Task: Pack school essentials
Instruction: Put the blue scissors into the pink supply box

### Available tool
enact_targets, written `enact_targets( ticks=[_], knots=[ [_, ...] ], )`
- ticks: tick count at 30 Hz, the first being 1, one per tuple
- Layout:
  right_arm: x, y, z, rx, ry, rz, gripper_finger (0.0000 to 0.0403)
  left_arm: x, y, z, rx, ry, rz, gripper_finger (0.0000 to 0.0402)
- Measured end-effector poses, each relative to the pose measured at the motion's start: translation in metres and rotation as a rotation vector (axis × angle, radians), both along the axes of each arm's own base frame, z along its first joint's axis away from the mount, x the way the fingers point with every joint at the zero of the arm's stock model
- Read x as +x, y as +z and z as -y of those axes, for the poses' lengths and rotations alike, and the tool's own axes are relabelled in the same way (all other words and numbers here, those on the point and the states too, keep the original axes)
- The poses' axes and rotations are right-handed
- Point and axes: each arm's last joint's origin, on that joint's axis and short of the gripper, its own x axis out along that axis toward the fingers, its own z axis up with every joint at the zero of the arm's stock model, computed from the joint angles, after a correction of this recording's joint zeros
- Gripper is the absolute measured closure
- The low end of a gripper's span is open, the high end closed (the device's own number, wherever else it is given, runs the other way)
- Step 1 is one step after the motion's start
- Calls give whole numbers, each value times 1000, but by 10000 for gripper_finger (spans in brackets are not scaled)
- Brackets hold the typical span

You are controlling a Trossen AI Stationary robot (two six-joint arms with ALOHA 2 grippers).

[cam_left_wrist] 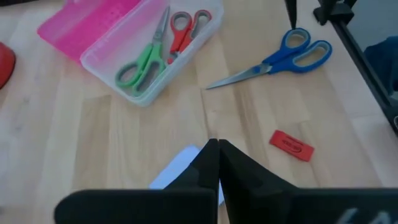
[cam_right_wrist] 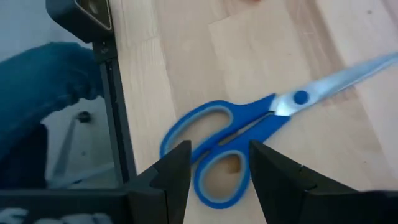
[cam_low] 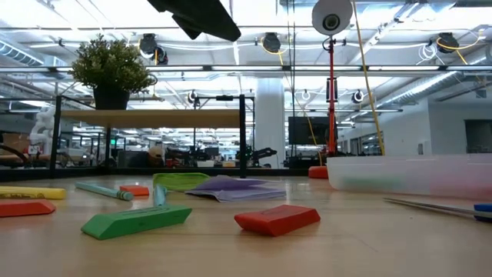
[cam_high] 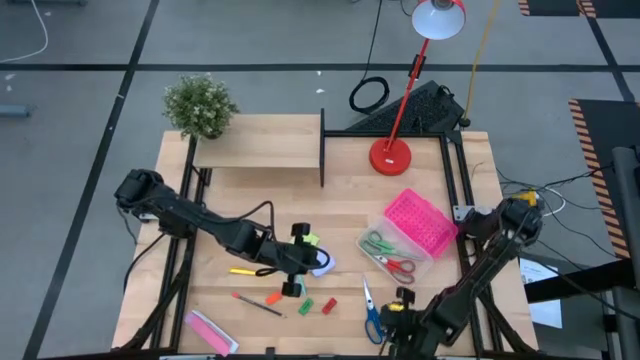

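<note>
- Packing is partway done, I'd say: the green scissors (cam_high: 378, 243) and the red scissors (cam_high: 400, 266) already lie in the clear box (cam_high: 372, 229) on the right side of the desk (cam_high: 260, 185), with its pink lid (cam_high: 421, 222) leaning open on the far side.
- The right hand (cam_right_wrist: 219, 163) is the one on the job. It sits just above the handles of the blue scissors (cam_right_wrist: 249, 134) near the front edge of the desk, fingers spread apart with nothing between them.
- So the step in hand looks like the pickup of those scissors. Next it needs to drop a bit, straddle a handle loop or the neck and close up, then carry them over to the box close by.
- The left hand (cam_left_wrist: 216, 163) is mid-desk with its fingers pressed together, right over the pale-blue sticky pad (cam_left_wrist: 186, 163). Can't tell if it has pinched a sheet or just closed on air.
- Still loose on the desk: a red block (cam_high: 329, 305), a green block (cam_high: 306, 305), an orange block (cam_high: 273, 298), a yellow pen (cam_high: 243, 270), a red pencil (cam_high: 256, 303) and a green sticky pad (cam_high: 310, 239).
- The pink-and-white packet (cam_high: 211, 332) by the front left corner looks like no part of it.
</note>
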Motion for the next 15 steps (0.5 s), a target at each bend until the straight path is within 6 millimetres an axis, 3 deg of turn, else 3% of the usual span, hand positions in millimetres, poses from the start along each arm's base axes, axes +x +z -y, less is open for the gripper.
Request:
enact_targets(
  ticks=[6,15],
  knots=[
    [12,-5,-18,32,-58,-67,227,-2,0,5,-27,28,2,395],
    [14,-23,-23,128,-223,-142,195,-9,0,21,-29,71,19,376]
  ],
)
